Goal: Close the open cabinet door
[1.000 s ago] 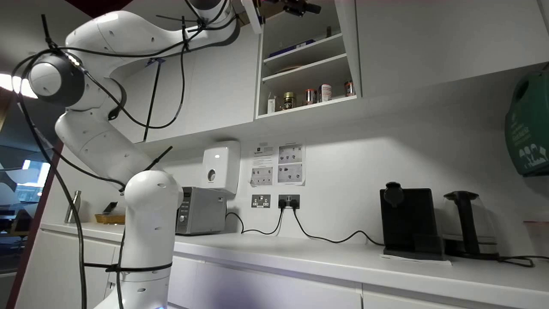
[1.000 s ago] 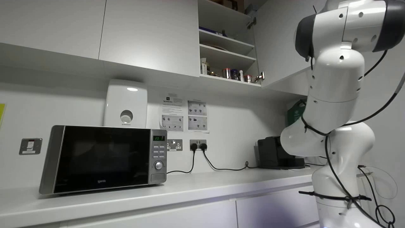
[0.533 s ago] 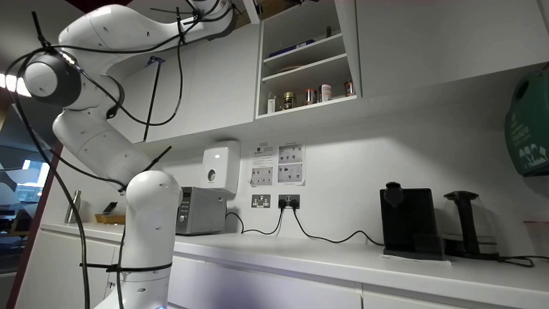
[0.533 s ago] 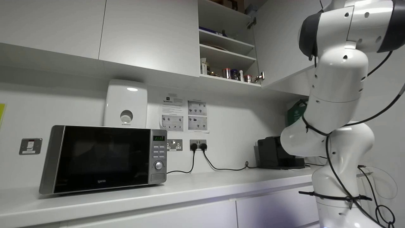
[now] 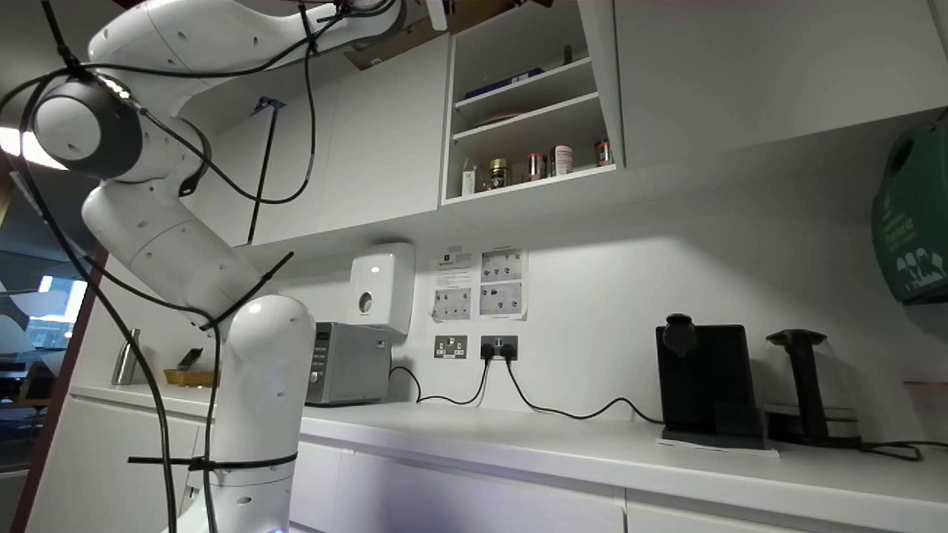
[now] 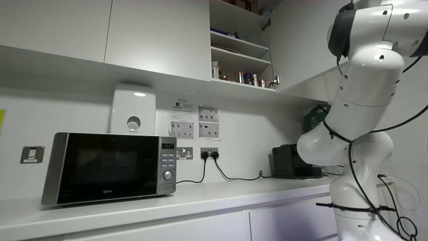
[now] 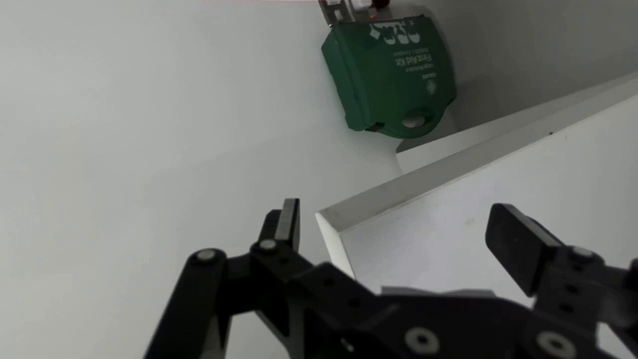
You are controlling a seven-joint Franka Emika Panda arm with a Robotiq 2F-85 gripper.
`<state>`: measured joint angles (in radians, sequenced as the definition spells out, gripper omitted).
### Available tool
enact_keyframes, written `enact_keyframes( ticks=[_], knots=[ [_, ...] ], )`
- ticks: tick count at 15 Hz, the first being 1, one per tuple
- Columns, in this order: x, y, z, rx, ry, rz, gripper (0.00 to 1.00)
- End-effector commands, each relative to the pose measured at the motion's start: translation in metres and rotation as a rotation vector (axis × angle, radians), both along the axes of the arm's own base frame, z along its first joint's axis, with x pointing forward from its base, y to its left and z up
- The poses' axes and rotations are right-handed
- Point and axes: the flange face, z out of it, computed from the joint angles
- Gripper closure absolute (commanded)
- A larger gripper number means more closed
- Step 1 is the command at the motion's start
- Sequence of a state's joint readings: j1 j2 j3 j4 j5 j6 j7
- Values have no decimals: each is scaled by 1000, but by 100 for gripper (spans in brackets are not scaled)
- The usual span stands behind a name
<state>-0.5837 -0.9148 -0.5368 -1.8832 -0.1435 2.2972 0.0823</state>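
Note:
The cabinet door point(image 6: 297, 43) stands wide open in an exterior view, hinged at the right side of the shelved cabinet point(image 6: 240, 55). In an exterior view the door point(image 5: 603, 81) shows nearly edge-on as a narrow white strip. In the wrist view, which is upside down, the door's flat white face point(image 7: 423, 244) and one corner show. My gripper point(image 7: 395, 214) is open and empty. One finger point(image 7: 286, 224) lies beside the door's free edge, over the wall in view; the other is in front of the face. No contact is visible. A dark gripper tip barely shows at the top of an exterior view.
Small jars point(image 5: 500, 174) stand on the cabinet shelf. Neighbouring white fronts point(image 5: 370, 133) flank it. A brown box point(image 5: 396, 44) lies on top. A green first aid kit point(image 7: 394, 75) hangs on the wall. A microwave point(image 6: 110, 167) and coffee machine point(image 6: 294, 162) stand on the counter.
The arm has risen and its elbow has drawn back, away from the cabinet. The gripper has moved up, almost out of an exterior view. The door has not visibly moved.

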Motion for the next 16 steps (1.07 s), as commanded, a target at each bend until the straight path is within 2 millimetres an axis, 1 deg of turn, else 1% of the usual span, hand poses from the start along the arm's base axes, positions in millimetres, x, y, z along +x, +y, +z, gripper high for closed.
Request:
enact_keyframes(
  ticks=[1, 7, 11, 16],
  knots=[
    [4, -12, 18, 21, -1, 69, 0],
    [-4, -24, 29, 27, -17, 81, 0],
    [-10, -26, 33, 8, -16, 46, 0],
    [-6, -29, 39, -1, -13, 37, 0]
  ],
)
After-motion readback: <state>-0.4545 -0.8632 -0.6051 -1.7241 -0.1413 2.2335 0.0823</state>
